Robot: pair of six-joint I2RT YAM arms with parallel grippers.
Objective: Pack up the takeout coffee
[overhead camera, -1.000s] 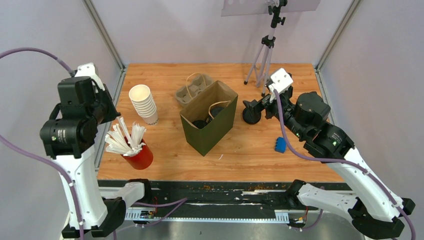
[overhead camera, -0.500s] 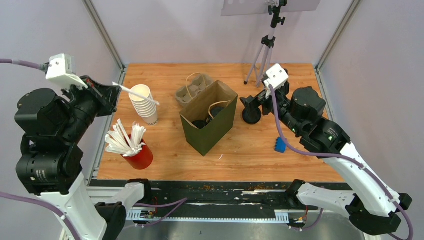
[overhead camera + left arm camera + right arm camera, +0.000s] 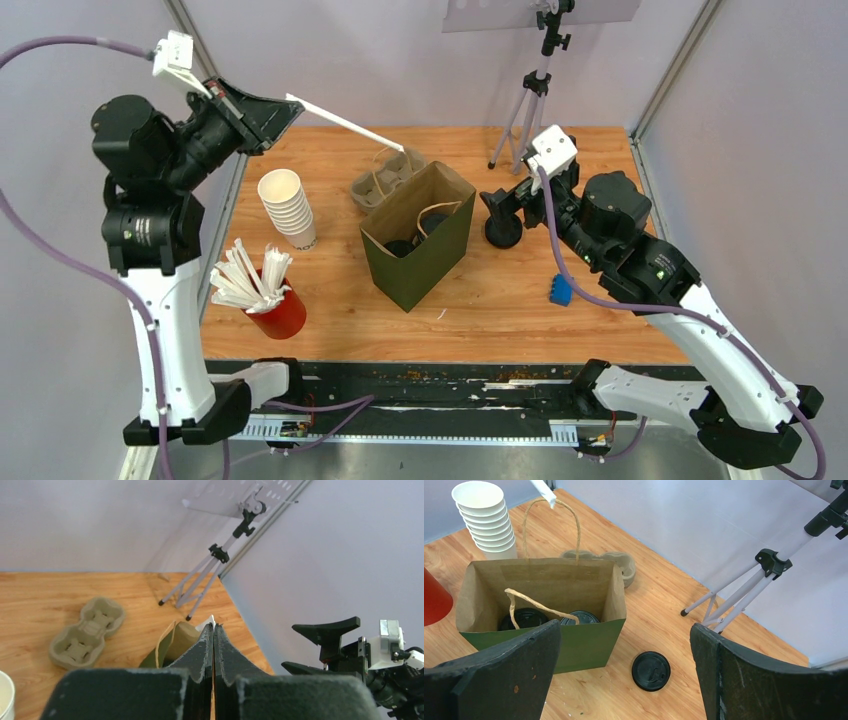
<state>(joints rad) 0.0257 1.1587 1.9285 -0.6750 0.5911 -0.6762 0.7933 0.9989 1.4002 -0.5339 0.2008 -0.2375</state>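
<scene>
Clenching a white stick [image 3: 345, 123], left gripper [image 3: 281, 107] aims it toward the paper bag [image 3: 415, 262]; right gripper [image 3: 625, 630] gapes empty. Lidded cups [image 3: 524, 617] sit inside; next, probably lower stick in.

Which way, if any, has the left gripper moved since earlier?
Yes. The left gripper, shut on a white stick, swung up and right, beyond the cup stack.

No text, brand or number can be read anywhere. The stack of white cups [image 3: 288, 207], on the left of the tabletop, bears a small dark print low on its bottom cup, too small to make out. The loose black lid [image 3: 651, 670], lying just right of the green paper bag [image 3: 584, 645], has raised marks on top, too blurred to read.
</scene>
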